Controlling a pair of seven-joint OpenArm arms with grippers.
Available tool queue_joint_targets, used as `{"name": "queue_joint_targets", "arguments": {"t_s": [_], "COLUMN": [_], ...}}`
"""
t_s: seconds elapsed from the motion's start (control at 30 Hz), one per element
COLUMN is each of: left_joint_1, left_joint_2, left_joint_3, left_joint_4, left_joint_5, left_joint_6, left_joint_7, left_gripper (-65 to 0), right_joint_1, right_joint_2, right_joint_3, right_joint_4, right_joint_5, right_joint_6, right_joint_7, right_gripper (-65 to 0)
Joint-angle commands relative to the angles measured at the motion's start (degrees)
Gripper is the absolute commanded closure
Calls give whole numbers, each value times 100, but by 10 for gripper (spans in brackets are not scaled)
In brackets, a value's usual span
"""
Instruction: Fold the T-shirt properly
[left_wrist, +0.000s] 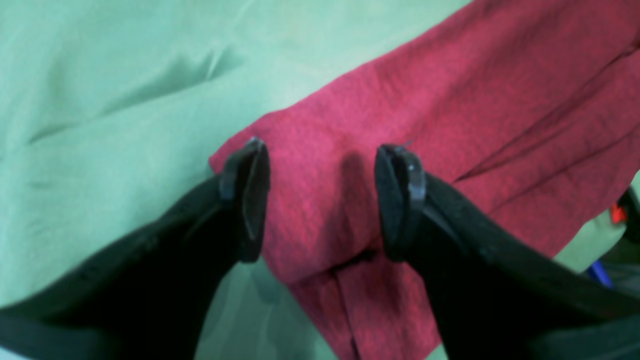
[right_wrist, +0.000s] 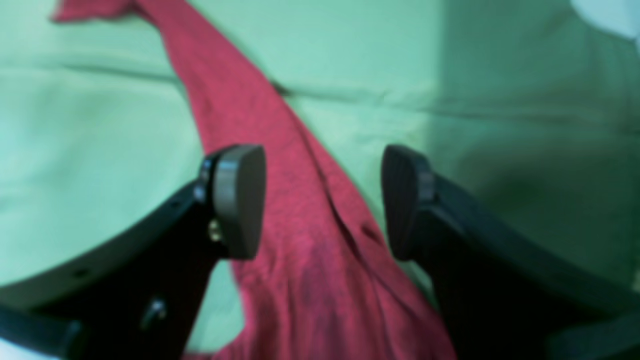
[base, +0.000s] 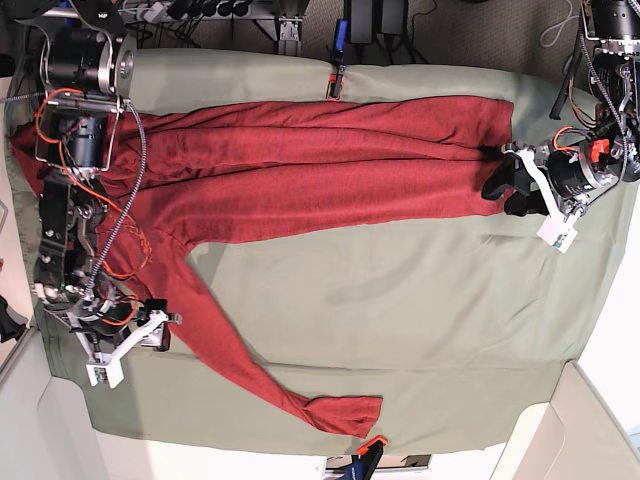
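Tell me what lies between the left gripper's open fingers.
T-shirt fabric fills the gap between the left gripper's fingers, shown in the left wrist view.

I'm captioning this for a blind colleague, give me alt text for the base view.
A large dark red long-sleeved knit T-shirt lies spread across a sage-green table cloth, one sleeve trailing toward the near edge. The open left gripper sits at the shirt's hem end; the open right gripper sits beside the trailing sleeve.

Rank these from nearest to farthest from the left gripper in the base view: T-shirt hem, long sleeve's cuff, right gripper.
1. T-shirt hem: right end of the shirt, right by the left gripper.
2. Sleeve cuff: bottom centre.
3. Right gripper: far left, beside the sleeve.
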Motion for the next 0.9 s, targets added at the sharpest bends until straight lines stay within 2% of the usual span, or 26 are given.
{"name": "queue_joint_targets", "arguments": {"t_s": [0.0,0.1,0.17,0.33,0.37,0.4,0.53,0.73,0.87], "left_joint_1": [-57,-55,-57,-59,-57,-57,-59,-61,-63], "left_joint_2": [-109,-109,-107,-107,-107,-107,-109,-109,-109], "left_joint_3": [-50,-50,-50,-48,-50,-50,-50,-50,-50], "left_joint_4": [87,87,87,87,87,87,90,90,105], "left_joint_5": [-120,-122,-127,-129,-138,-151,-348,-743,-793], "left_joint_6": [-30,-30,-30,-30,-30,-30,-30,-30,-30], "left_joint_7": [-81,-81,-81,-105,-105,-105,-105,-103,-101], "left_gripper": [-361,-361,-361,-361,-361,-361,-361,-361,-361], "right_joint_1": [308,651,800,756,741,728,697,640,306], "right_joint_2": [-4,-85,-92,-101,-101,-101,-101,-101,-101], "right_joint_3": [-68,-352,-518,-702,-702,-702,-702,-702,-702], "right_joint_4": [-262,-1397,-1950,-2205,-2201,-2188,-1987,-1119,-39], "right_joint_5": [-107,-356,-352,-361,-404,-466,-538,-76,391], "right_joint_6": [-66,-111,-114,-109,-109,-111,-85,376,706], "right_joint_7": [219,610,643,645,643,643,391,-527,-999], "right_gripper": [-367,-367,-367,-364,-344,-295,-3,0,0]}}
